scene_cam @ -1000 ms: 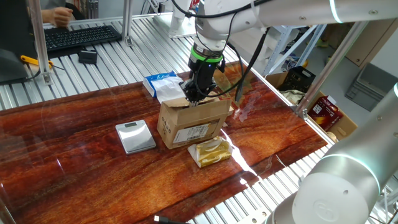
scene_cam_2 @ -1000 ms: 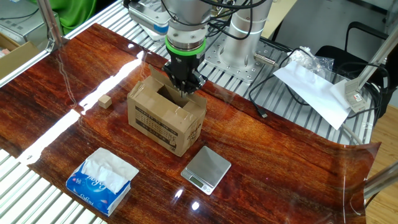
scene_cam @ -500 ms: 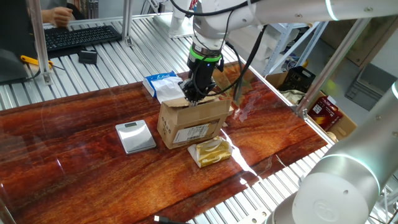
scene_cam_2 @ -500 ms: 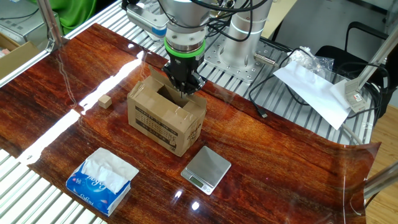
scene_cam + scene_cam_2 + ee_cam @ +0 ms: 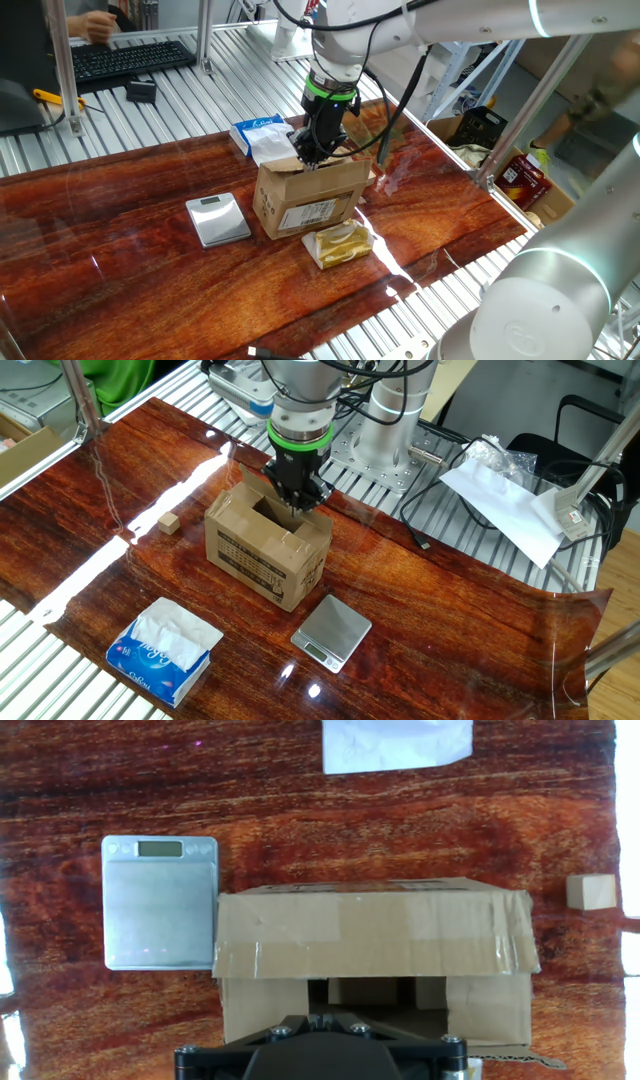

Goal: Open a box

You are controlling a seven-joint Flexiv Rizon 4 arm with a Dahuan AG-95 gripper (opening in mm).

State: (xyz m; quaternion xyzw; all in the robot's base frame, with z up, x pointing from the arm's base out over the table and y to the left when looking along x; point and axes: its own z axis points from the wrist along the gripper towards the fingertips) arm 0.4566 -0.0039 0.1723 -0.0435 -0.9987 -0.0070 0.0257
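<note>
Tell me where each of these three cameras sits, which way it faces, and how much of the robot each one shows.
One fixed view: high off one long table edge, facing the box's labelled side; shows the arm, the hand and the same robot's grey shell in the near corner.
The other fixed view: opposite side, looking toward the arm's base; arm and hand at the box top.
Hand view: on the hand, pointing straight down; only its black body at the bottom edge.
Shared: the box, the scale and the tissue pack appear in all three.
</note>
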